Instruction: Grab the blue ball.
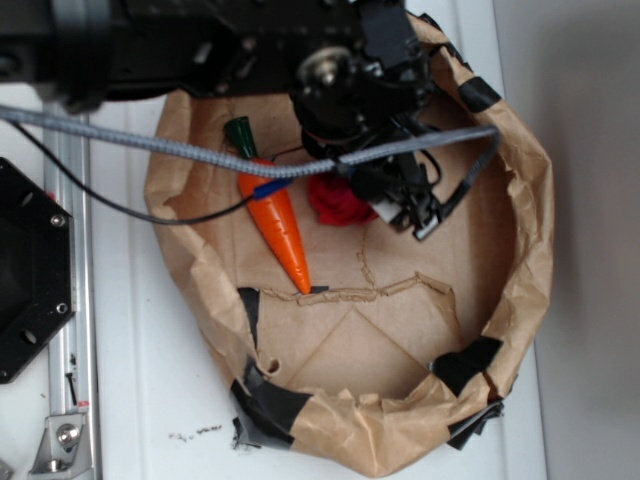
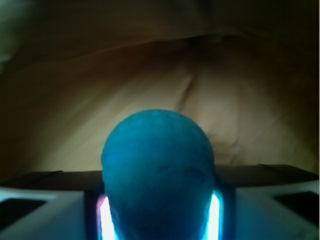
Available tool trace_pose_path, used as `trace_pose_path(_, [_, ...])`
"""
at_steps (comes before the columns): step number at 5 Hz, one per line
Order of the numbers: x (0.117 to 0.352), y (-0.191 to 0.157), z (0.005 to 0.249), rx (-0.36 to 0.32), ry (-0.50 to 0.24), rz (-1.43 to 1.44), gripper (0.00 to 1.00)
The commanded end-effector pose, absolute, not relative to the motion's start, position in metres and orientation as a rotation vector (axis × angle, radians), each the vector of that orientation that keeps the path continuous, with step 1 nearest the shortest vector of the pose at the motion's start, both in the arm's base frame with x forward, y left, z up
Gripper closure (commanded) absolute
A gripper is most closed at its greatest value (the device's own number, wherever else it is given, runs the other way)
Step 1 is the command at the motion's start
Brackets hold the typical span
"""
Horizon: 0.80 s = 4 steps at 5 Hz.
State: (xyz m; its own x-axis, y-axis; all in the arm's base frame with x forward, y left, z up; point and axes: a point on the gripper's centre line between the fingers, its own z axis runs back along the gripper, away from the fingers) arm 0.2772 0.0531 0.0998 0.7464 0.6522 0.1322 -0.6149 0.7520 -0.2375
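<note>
In the wrist view the blue ball (image 2: 158,175), teal and faintly mottled, fills the space between my gripper's (image 2: 158,210) two fingers and looks pinched narrower toward the bottom. Thin bright strips show on either side of it. The gripper is shut on the ball, above brown paper. In the exterior view the ball is hidden under the black arm, and the gripper (image 1: 408,208) hangs inside the brown paper nest, just right of the red wad (image 1: 338,202).
The brown paper nest (image 1: 520,250) has crumpled raised walls patched with black tape. An orange toy carrot (image 1: 279,228) with a green top lies left of the red wad. A grey cable (image 1: 200,150) crosses the nest. A metal rail (image 1: 72,300) runs along the left.
</note>
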Motion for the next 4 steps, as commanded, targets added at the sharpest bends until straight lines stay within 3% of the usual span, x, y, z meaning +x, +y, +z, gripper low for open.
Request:
trace_pose_path(1, [0.283, 0.035, 0.141, -0.311, -0.128, 0.423, 1.00])
trace_pose_path(4, [0.280, 0.023, 0.136, -0.261, -0.231, 0.337, 1.00])
